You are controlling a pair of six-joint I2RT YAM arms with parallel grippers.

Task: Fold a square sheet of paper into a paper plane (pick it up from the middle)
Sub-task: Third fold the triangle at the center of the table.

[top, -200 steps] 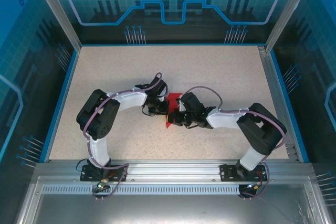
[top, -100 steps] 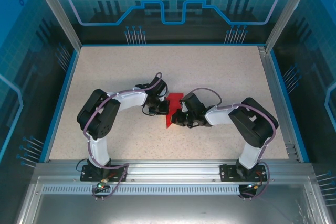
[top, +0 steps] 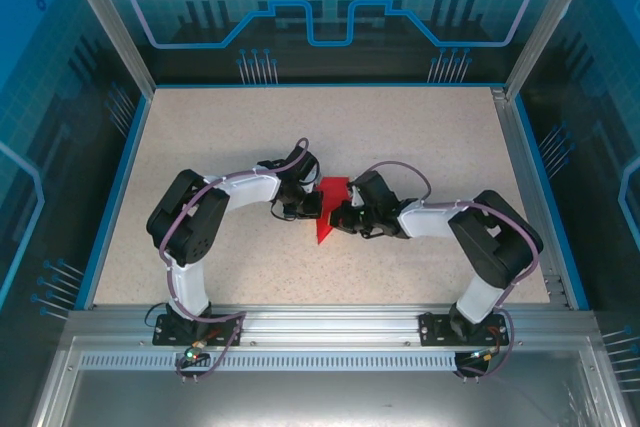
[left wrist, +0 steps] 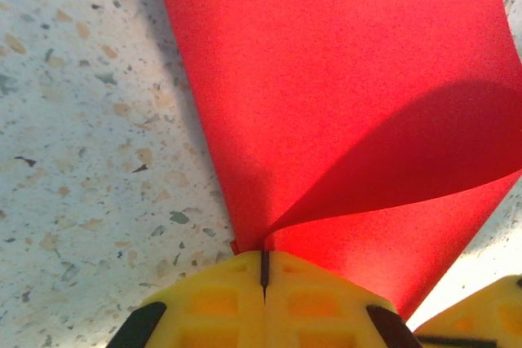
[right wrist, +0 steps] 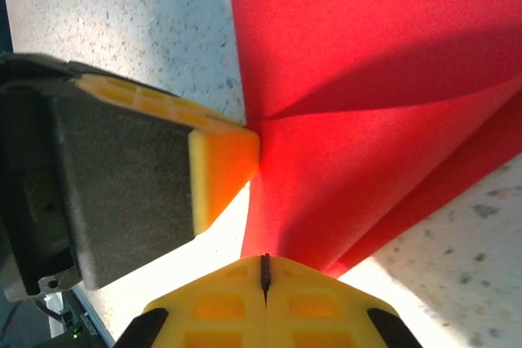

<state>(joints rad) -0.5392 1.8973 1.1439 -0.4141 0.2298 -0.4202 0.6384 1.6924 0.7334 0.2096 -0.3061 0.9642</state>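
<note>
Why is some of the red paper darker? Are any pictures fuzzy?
Left wrist view: the red paper curls up, and the raised flap casts a dark shadow low on the right. Right wrist view: a fold shades a band across the sheet; bright light hits the table. Top view: even light, soft shadows under the arms.

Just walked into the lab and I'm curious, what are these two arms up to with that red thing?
A red paper sheet is being folded in the middle of the table. The left gripper has its jaws shut on the sheet, and the right gripper moves over it with its jaws shut right beside. The paper is curled and partly folded, not yet a plane.
</note>
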